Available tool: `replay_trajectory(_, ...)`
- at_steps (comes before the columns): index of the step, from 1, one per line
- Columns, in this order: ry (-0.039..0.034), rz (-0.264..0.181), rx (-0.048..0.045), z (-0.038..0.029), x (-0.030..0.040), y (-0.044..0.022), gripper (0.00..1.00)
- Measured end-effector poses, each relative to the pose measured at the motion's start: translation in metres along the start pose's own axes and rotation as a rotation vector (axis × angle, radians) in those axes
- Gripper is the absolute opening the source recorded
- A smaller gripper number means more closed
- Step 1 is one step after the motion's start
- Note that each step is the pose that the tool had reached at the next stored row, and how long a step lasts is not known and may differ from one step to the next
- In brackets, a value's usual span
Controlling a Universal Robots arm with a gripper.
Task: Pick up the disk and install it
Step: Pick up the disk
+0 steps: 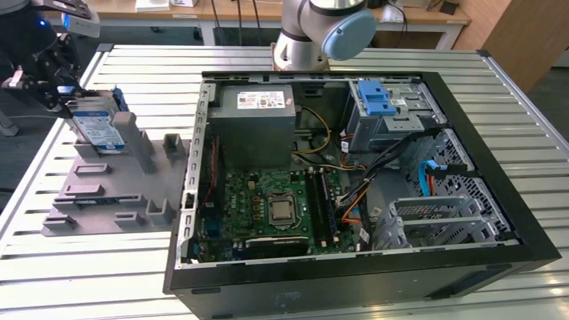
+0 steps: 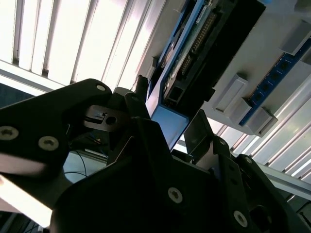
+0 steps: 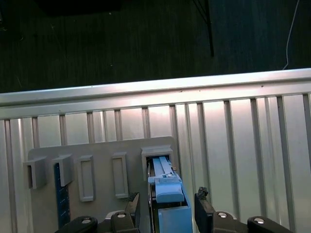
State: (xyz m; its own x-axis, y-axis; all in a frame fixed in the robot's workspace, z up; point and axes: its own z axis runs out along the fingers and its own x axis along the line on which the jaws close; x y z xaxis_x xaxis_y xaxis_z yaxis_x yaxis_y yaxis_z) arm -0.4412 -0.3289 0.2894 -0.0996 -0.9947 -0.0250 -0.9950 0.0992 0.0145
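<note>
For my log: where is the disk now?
In the exterior view the disk stands in the grey holder at that view's left, outside the open computer case, with the gripper at its upper end.

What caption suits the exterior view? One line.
Gripper at the flat silver-grey metal disk standing in a grey slotted holder beside the open black computer case.

Exterior view high over table [image 1: 151, 67] — wrist views close on disk [image 3: 167, 194] [image 2: 167, 121].
</note>
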Motion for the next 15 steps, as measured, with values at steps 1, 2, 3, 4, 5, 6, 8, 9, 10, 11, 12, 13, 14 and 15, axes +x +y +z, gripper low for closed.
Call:
replay_trajectory(1, 0.0000, 0.000, 0.0001, 0.0003, 0.0000, 0.0000, 0.56)
replay_trajectory(2, 0.0001, 0.000, -0.0001, 0.0004, 0.0000, 0.0000, 0.56)
replay_trajectory(3, 0.0001, 0.000, -0.0002, 0.0004, 0.0000, 0.0000, 0.56)
replay_trajectory(4, 0.0001, 0.000, -0.0002, 0.0004, 0.0000, 0.0000, 0.56)
replay_trajectory(5, 0.0001, 0.000, -0.0001, 0.0005, -0.0001, 0.0000, 0.56)
replay_trajectory(6, 0.0001, 0.000, -0.0001, 0.0005, 0.0000, 0.0000, 0.56)
replay_trajectory(8, 0.0001, 0.000, -0.0001, 0.0005, 0.0000, 0.0000, 0.56)
replay_trajectory(9, 0.0001, 0.000, -0.0001, 0.0005, 0.0000, 0.0000, 0.56)
replay_trajectory(10, 0.0000, 0.000, 0.0000, 0.0006, 0.0000, 0.0000, 0.56)
replay_trajectory(11, 0.0001, 0.000, 0.0000, 0.0006, 0.0000, 0.0000, 0.55)
replay_trajectory(12, 0.0000, 0.000, 0.0000, 0.0006, 0.0000, 0.0000, 0.55)
replay_trajectory(13, 0.0000, 0.000, 0.0001, 0.0006, 0.0000, 0.0000, 0.48)
replay_trajectory(14, 0.0000, 0.000, 0.0002, 0.0006, 0.0000, 0.0000, 0.48)
replay_trajectory(15, 0.0000, 0.000, 0.0003, 0.0006, 0.0000, 0.0000, 0.48)
